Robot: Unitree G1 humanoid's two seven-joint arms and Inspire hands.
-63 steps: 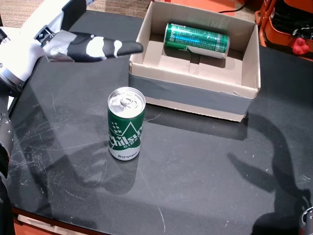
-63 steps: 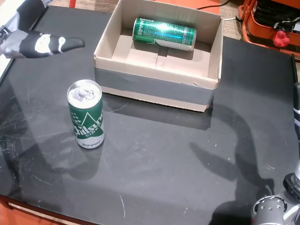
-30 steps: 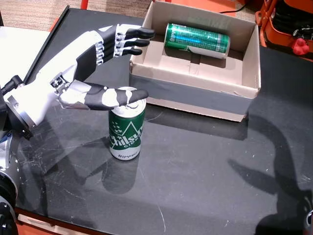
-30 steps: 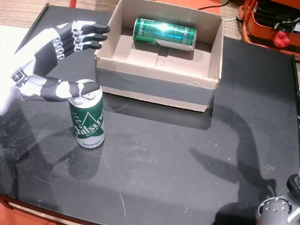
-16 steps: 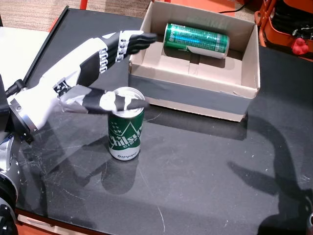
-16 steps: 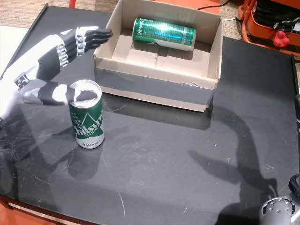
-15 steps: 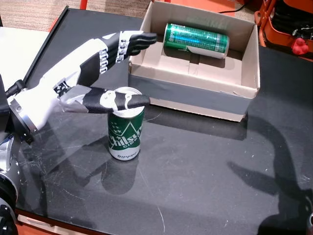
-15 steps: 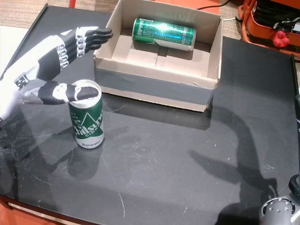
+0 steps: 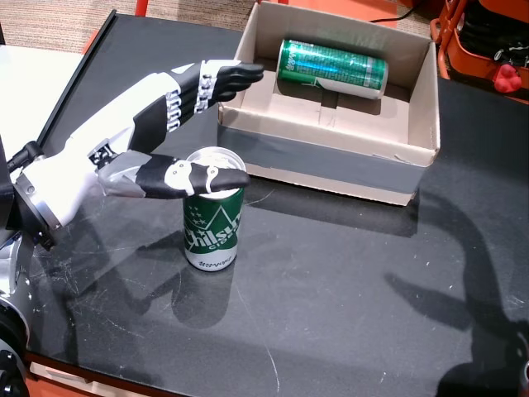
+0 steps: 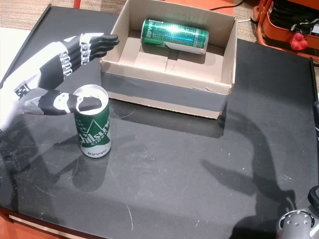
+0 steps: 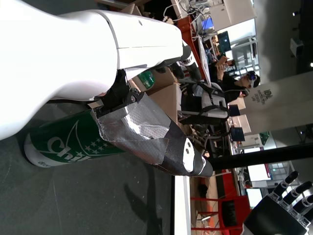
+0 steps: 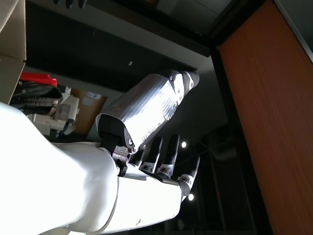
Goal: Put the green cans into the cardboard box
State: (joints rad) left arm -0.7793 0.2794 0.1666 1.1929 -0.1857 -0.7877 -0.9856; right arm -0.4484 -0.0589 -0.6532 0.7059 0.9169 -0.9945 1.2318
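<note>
One green can (image 9: pixel 213 223) (image 10: pixel 93 130) stands upright on the black table in both head views, in front of the box's left corner. A second green can (image 9: pixel 332 66) (image 10: pixel 174 35) lies on its side at the back of the cardboard box (image 9: pixel 331 165) (image 10: pixel 164 92). My left hand (image 9: pixel 140 132) (image 10: pixel 50 74) is open around the standing can: the thumb (image 9: pixel 194 177) lies across its top and the fingers (image 9: pixel 216 78) stretch behind it toward the box wall. The left wrist view shows the can (image 11: pixel 68 144) under the taped thumb (image 11: pixel 151 137). My right hand (image 12: pixel 142 147) is open, off the table.
Orange equipment (image 9: pixel 488 41) (image 10: pixel 289 25) stands past the table's far right corner. The table's left edge (image 9: pixel 83 70) runs close behind my left arm. Part of my right arm (image 10: pixel 294 224) shows at the bottom right. People sit in the room behind (image 11: pixel 234 81).
My left hand came down from the upper left to the standing can. Its thumb now lies over the can's top. The can and box have not moved.
</note>
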